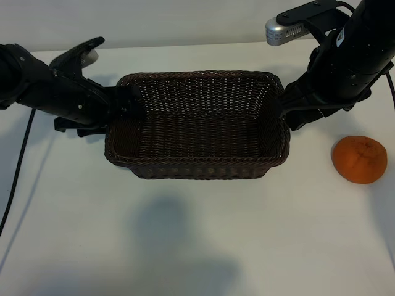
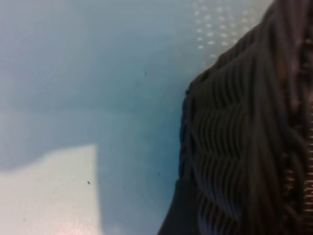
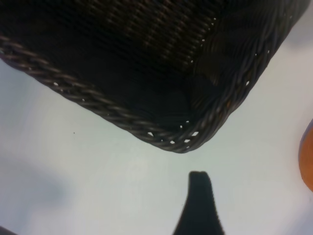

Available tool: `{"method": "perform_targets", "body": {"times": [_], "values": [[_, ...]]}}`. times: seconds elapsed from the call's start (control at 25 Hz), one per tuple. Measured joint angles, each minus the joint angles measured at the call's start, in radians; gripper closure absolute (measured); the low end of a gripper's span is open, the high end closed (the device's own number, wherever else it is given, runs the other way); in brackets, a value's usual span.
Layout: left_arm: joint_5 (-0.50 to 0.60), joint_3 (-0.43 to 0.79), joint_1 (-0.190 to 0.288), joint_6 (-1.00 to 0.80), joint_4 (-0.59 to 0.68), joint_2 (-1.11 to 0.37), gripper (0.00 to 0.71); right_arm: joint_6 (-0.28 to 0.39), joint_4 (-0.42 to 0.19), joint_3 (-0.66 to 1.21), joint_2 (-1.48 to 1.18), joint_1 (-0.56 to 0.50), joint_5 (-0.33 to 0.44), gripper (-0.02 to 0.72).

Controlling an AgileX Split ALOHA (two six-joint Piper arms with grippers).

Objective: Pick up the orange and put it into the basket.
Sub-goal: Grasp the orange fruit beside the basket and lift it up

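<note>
Task barely starting: orange (image 1: 360,159) lying on desk (image 1: 197,246) just beside right pincer (image 1: 290,114), outside empty basket (image 1: 196,126). Right pincer spread, grasping nothing; left pincer (image 1: 114,105) hovering at basket's far end, grip state unclear.

My left hand (image 1: 117,105) is visible at the basket (image 1: 197,166) rim in the exterior view. Right wrist view: the orange (image 3: 307,161) is cut off by the edge. Left wrist view: basket weave blurred, my fingertip visible at the bottom edge.
</note>
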Motion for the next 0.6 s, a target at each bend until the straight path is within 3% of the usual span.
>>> {"method": "perform_targets", "body": {"times": [0.32, 0.6], "values": [[0.032, 0.000, 0.000, -0.117, 0.143, -0.062, 0.055, 0.000, 0.000, 0.000, 0.000, 0.000, 0.004, 0.177], [0.078, 0.000, 0.000, -0.132, 0.166, -0.137, 0.065, 0.000, 0.000, 0.000, 0.000, 0.000, 0.006, 0.177]]}}
